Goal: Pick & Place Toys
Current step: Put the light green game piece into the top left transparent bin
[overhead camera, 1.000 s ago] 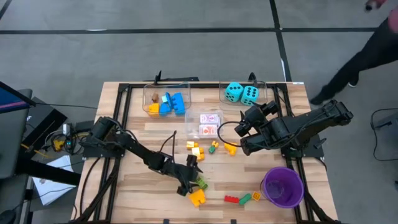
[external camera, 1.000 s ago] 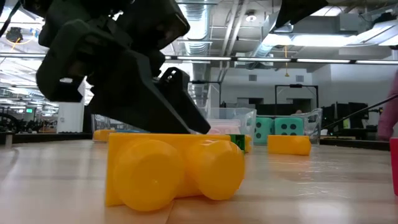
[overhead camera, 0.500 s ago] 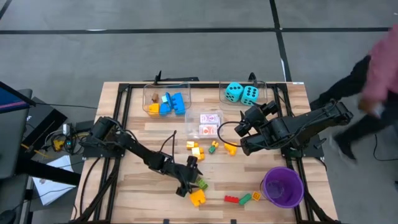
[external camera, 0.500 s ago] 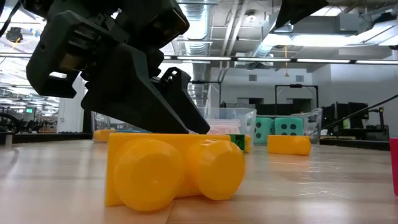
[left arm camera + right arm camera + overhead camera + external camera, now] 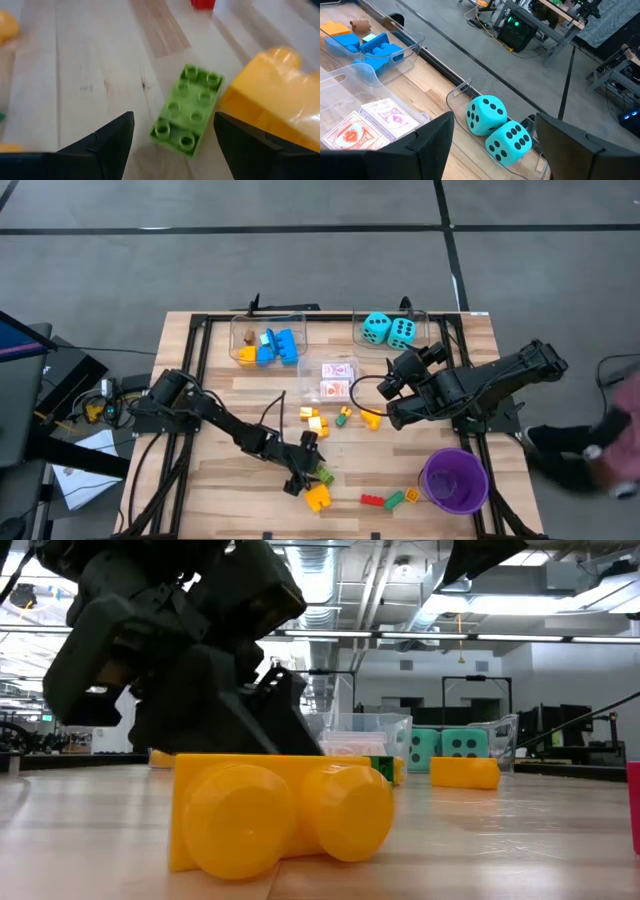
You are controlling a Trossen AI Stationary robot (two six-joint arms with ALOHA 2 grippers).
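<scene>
A light-green brick (image 5: pixel 187 111) lies flat on the table, studs up, just ahead of and between the fingers of my left gripper (image 5: pixel 172 150), which is open and slants down over it near the table's front middle (image 5: pixel 310 470). A large yellow brick (image 5: pixel 318 498) rests on its side beside it. Other small bricks (image 5: pixel 343 417) lie mid-table, and a red one (image 5: pixel 372 500) sits near the front edge. My right gripper (image 5: pixel 492 145) hangs open and empty above the table's right part (image 5: pixel 385 387). Two turquoise dice (image 5: pixel 495 127) sit in a clear bin.
Three clear bins stand at the back: one with blue bricks (image 5: pixel 240 325), one with card packs (image 5: pixel 338 378), one with the dice (image 5: pixel 425 320). A purple cup (image 5: pixel 455 480) stands front right. A person's leg (image 5: pixel 590 450) shows beyond the table's right edge.
My left gripper has sunk slightly, my right arm has kept still and no toy has moved. A person beyond the table's right edge has walked from the far side toward the near side.
</scene>
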